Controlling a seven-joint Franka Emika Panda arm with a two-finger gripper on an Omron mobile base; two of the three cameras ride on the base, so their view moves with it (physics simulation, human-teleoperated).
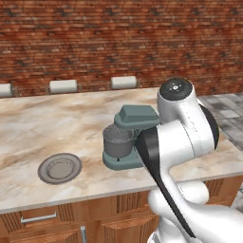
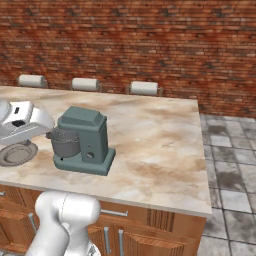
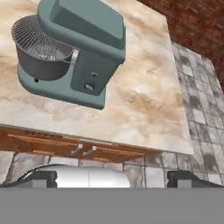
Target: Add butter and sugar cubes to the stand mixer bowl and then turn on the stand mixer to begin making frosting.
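Stand mixer [image 2: 84, 140] on marble counter [image 2: 155, 145], brick wall [image 2: 150, 45] behind, grey tile floor [image 2: 230, 170] beside; pincer [image 3: 111, 179] spread

Marble counter [image 1: 42, 123] w/ stand mixer [image 1: 135, 124] & grey plate [image 1: 60, 168] on it.

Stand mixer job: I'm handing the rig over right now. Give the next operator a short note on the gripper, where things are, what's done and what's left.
Gripper: fingertips far apart, open, holding nothing, looking down at the mixer from off the counter's front edge.
Stand mixer: on the marble counter, head down, whisk over the stand mixer bowl. Its knob is on the column side facing the hand.
Grey plate: left of the mixer, nothing visible on it.
Butter and sugar cubes: cannot be made out; whether they are in the bowl cannot be told.
Left: confirm the bowl's contents, then turn the knob.
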